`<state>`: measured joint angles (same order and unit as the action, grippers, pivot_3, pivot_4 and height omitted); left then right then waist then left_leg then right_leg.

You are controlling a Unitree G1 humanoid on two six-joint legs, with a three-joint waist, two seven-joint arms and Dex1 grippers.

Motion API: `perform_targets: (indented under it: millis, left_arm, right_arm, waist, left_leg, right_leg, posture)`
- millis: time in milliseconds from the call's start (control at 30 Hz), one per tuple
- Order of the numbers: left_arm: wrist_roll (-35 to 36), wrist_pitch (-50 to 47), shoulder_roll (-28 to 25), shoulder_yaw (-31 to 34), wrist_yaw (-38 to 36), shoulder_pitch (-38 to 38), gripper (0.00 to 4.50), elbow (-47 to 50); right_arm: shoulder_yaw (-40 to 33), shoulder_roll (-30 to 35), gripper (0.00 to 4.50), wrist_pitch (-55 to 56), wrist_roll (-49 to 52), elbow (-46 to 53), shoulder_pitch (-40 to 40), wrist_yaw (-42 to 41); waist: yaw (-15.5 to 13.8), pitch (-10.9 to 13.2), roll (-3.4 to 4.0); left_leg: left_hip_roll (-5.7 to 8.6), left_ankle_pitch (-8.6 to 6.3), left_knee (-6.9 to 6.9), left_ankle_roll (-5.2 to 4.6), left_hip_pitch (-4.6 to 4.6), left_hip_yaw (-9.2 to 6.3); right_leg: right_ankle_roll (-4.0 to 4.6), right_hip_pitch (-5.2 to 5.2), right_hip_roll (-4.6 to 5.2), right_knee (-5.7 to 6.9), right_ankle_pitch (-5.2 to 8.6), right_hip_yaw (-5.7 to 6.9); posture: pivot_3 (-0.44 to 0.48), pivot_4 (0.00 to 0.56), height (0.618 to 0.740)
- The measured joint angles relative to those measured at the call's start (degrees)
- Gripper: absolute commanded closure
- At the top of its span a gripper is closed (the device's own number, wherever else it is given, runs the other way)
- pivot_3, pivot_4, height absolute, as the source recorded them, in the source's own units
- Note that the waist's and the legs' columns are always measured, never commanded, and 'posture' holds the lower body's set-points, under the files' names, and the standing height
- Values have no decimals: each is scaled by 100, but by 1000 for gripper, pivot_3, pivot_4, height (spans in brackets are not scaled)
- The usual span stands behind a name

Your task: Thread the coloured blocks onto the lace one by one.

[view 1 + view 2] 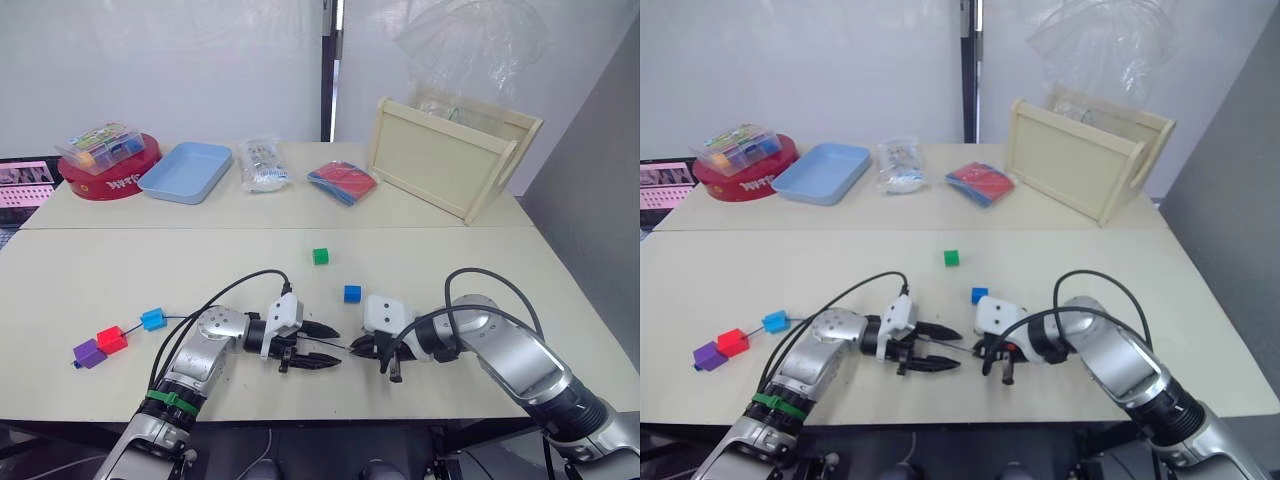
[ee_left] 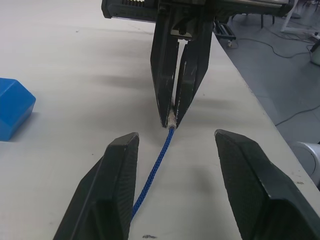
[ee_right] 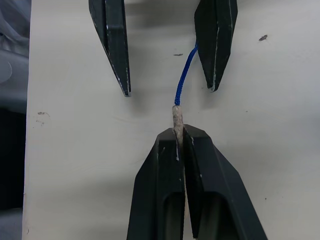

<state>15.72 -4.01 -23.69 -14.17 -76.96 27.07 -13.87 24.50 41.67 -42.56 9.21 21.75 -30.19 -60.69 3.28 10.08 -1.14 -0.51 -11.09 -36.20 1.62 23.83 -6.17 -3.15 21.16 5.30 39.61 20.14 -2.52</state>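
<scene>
Two loose blocks beyond, right tool clamping lace tip, left tool apart.

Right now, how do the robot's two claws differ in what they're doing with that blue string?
The right gripper is shut on the pale tip of the lace, its fingers pressed together; the left gripper is open, its fingers spread wide. The right one pinches the lace; the left one only straddles it, the cord running loosely between its fingers. They share black two-fingered jaws, face each other and sit low over the table.
</scene>
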Motion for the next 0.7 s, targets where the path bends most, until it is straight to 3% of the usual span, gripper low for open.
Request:
perform_targets:
  millis: [133,167,267,700]
  left_arm:
    - [-1,-32,47,-85,-9,-1,1792,3]
    - [0,-32,74,-95,-3,-1,2313,3]
    - [9,-155,118,-98,10,-1,3214,3]
    - [9,-243,191,-98,6,13,3214,6]
  right_arm:
    - [0,0,4500,-16,0,0,-1,-2]
    - [0,-1,4500,-22,0,0,-2,-2]
    - [1,-1,4500,-44,-1,1,-2,-1]
    - [1,-2,4500,-137,1,74,-2,12]
  waist:
    - [-4,0,0]
    - [-5,0,0]
    - [-4,0,0]
    - [-26,0,0]
  left_leg:
    - [0,0,0,0,0,0]
    - [0,0,0,0,0,0]
    - [0,0,0,0,0,0]
    - [1,0,0,0,0,0]
  right_leg:
    - [0,0,0,0,0,0]
    - [0,0,0,0,0,0]
    - [0,0,0,-1,0,0]
    - [0,-1,0,-2,0,0]
  posture:
    - [0,150,740]
    - [0,150,740]
    - [0,150,740]
    - [0,150,740]
